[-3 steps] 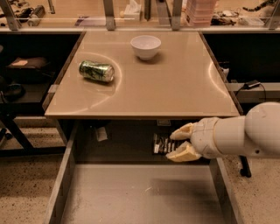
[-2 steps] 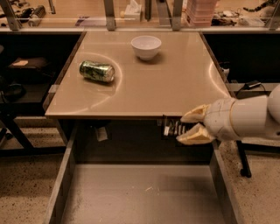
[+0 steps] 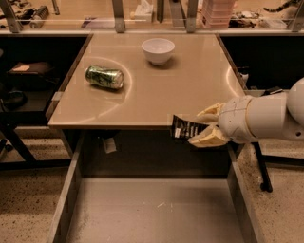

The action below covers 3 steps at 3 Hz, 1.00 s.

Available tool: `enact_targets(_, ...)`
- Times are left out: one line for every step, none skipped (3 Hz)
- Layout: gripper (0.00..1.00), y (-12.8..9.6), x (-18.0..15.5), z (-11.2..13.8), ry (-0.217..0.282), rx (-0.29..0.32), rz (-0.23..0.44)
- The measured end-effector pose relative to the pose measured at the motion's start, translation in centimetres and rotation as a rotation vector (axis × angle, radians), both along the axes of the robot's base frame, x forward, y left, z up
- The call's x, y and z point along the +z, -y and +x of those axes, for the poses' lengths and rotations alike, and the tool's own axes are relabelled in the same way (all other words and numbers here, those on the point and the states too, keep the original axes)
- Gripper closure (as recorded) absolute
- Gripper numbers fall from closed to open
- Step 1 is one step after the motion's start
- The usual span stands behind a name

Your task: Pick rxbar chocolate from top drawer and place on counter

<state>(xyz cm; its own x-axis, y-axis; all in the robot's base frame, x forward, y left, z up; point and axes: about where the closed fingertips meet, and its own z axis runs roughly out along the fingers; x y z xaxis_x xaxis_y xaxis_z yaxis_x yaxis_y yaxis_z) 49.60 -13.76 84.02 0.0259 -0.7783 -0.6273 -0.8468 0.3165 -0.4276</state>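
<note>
Rxbar chocolate point(image 3: 184, 128) is held in the air, black wrapper with white print. Its right end is pinched between the two cream fingers point(image 3: 209, 138) of the gripper point(image 3: 197, 128), one above and one below. The bar hangs over the back of the open top drawer point(image 3: 64, 206), level with the front edge of the counter point(image 3: 156, 95), right of middle. Its upper corner overlaps that edge; can't tell if it touches.

Nearest: the top drawer is pulled out toward the camera, with grey side walls and a scuffed grey floor. Speckled floor point(image 3: 23, 209) lies on both sides of it.

The white arm point(image 3: 270, 116) comes in from the right edge at counter height, gripper pointing left. A small paper tag point(image 3: 109, 144) hangs under the counter's front, left of the bar.

On the glossy beige counter, a crushed green soda can point(image 3: 104, 77) lies on its side at left-middle. A white bowl point(image 3: 158, 50) stands upright farther back near the centre, well apart from the can. Behind the counter there are metal posts point(image 3: 118, 14) and blurred clutter.
</note>
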Motion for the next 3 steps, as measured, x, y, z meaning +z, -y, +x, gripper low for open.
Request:
enact_targets(1.0,0.4,3.5,4.3,0.1,0.001,-0.004)
enact_targets(1.0,0.1,8.5,9.7,0.204,0.012,0.034)
enact_targets(1.0,-1.1,10.6,12.8,0.241,0.048,0.1)
